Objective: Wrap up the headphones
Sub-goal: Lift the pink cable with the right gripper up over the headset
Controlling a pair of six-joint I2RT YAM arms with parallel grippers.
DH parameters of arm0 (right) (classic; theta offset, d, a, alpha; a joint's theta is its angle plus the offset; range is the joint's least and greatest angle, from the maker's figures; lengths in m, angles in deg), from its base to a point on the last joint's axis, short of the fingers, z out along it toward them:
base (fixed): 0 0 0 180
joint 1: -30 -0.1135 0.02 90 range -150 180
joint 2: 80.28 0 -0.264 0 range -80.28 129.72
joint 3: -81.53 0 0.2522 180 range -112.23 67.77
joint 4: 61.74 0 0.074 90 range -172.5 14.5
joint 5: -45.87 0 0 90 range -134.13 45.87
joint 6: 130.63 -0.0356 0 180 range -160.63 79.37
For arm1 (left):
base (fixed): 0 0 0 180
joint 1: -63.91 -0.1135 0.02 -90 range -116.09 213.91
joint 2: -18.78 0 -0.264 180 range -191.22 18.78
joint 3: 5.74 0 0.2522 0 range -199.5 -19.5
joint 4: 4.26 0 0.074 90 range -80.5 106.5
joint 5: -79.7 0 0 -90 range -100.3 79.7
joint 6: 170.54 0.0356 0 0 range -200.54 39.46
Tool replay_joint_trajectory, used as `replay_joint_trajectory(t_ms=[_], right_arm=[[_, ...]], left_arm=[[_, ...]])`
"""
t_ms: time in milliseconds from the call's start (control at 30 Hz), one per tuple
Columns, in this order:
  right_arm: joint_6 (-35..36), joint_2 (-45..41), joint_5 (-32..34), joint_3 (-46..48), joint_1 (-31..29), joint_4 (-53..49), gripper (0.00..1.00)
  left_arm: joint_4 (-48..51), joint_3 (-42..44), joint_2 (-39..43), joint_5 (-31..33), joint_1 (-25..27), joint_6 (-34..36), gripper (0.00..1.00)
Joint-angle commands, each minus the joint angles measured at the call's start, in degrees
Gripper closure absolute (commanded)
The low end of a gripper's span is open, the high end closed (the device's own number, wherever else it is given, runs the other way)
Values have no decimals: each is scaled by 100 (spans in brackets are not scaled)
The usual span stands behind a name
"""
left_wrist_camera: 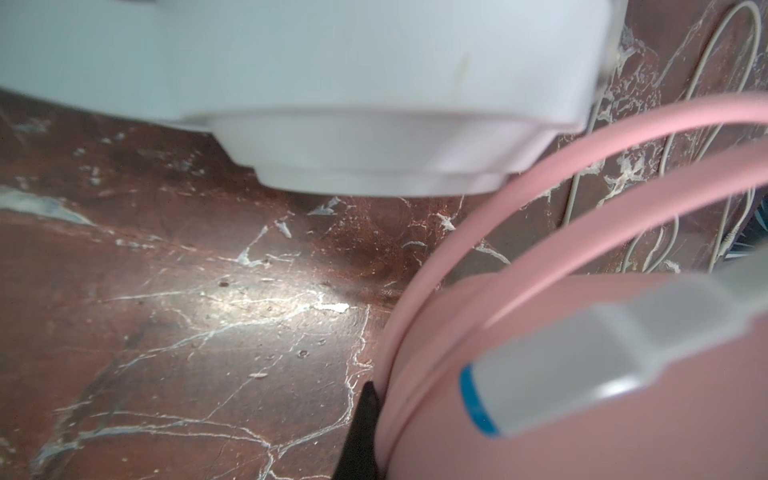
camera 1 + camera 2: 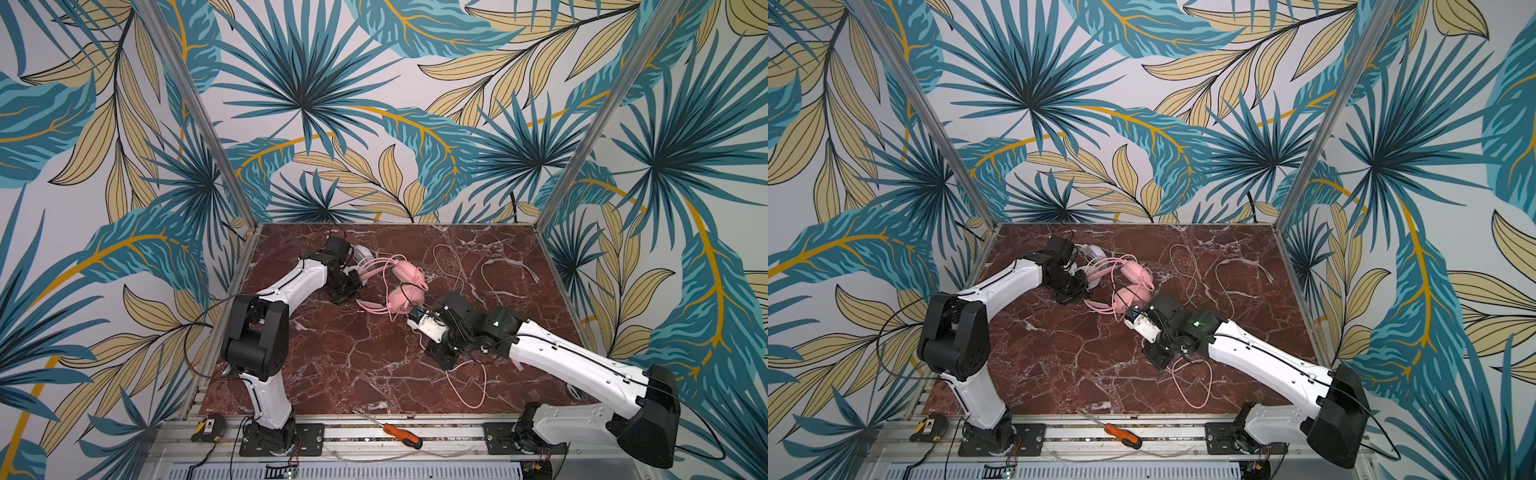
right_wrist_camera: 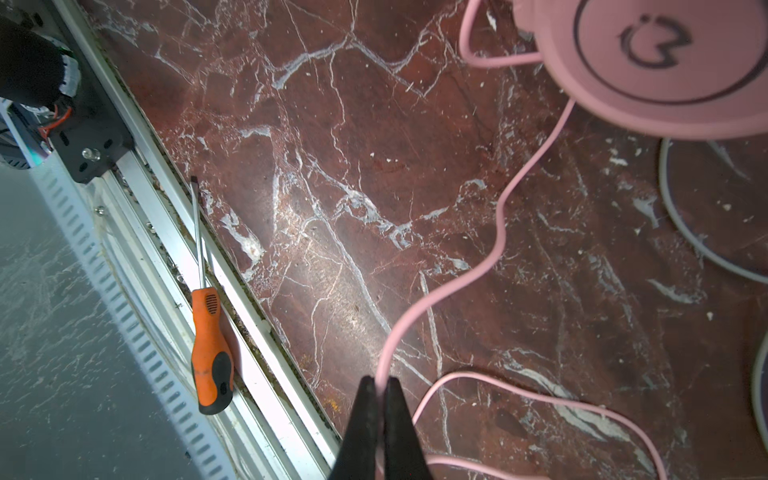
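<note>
At far left, locate the white headset (image 2: 361,252): a smooth hard-plastic earcup, round and stepped, parked on the red marble-pattern table (image 2: 353,365) behind the left gripper (image 2: 355,284). Note one black finger (image 1: 365,419) pressed against the edge of the thin, flat headband of the pink headset (image 2: 405,299). With the opposing finger hidden, read this as a closed pinch on that band, probably to anchor the frame against cable pull.

Moving right, find both pink earcups lying at table centre: matte discs, one with a printed ring and logo.

Just near-right of them, check the right gripper (image 3: 379,382): tapered black fingers pressed together on the pink cable (image 3: 500,208), gripped well away from the earcup, presumably for leading the slack round the headset.

Further right, note the white cable (image 3: 665,178) sprawled in loose loops, not yet wrapped. Judged stage: early winding.
</note>
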Motion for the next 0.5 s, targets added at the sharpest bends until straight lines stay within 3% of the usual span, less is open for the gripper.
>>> replay_joint_trajectory(t_ms=[0,267,467], right_arm=[[655,196,-356,-325,150,-161,100],[1536,1019,-1085,-1548,475,-1009,100],[1996,1117,-1596,-1939,534,-1181,100]], left_arm=[[-237,-354,-47,-22,-24,-144,100],[-196,-445,57,97,155,-188,100],[94,-539,194,420,442,-134,100]])
